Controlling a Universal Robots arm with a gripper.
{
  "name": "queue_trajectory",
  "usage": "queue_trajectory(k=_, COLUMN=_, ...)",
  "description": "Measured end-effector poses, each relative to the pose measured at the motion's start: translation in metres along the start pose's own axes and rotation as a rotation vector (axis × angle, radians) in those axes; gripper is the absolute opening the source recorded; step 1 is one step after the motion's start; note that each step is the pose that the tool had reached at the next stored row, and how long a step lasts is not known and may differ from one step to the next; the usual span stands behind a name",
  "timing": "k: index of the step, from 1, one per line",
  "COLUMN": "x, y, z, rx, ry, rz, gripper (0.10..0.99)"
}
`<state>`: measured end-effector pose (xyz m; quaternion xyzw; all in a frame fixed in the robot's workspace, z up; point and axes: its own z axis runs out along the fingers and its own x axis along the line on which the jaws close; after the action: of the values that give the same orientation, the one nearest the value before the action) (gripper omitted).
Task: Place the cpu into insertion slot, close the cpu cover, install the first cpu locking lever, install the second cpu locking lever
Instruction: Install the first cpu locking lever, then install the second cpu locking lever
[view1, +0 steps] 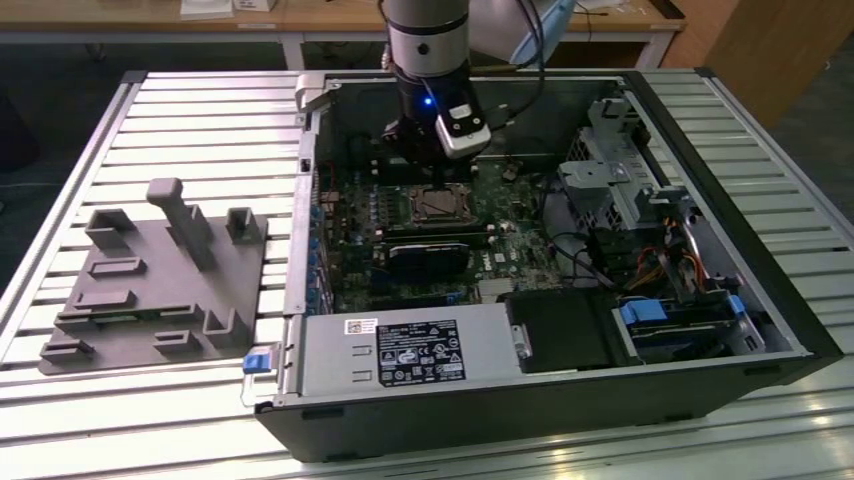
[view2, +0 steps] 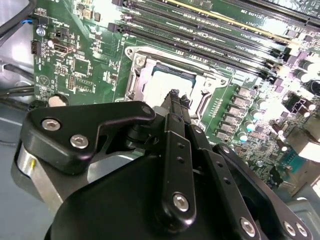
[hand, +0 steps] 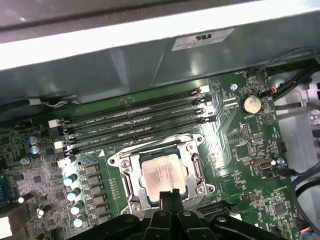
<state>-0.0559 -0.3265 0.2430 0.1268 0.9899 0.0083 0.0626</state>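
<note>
Silvery cpu (hand: 161, 176) under closed cpu cover (hand: 193, 165)

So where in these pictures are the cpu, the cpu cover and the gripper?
cpu (hand: 161, 176): first wrist view, middle of its silvery face.
cpu cover (hand: 194, 165): first wrist view, one side bar of the metal frame.
gripper (hand: 168, 196): first wrist view, its dark tip.
</note>
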Motion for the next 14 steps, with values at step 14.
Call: queue_trajectory(k=14, x=-0.0002, y=0.0001, z=-0.0014, rx=0.0, ry=0.0, rz=0.0, gripper=0.106)
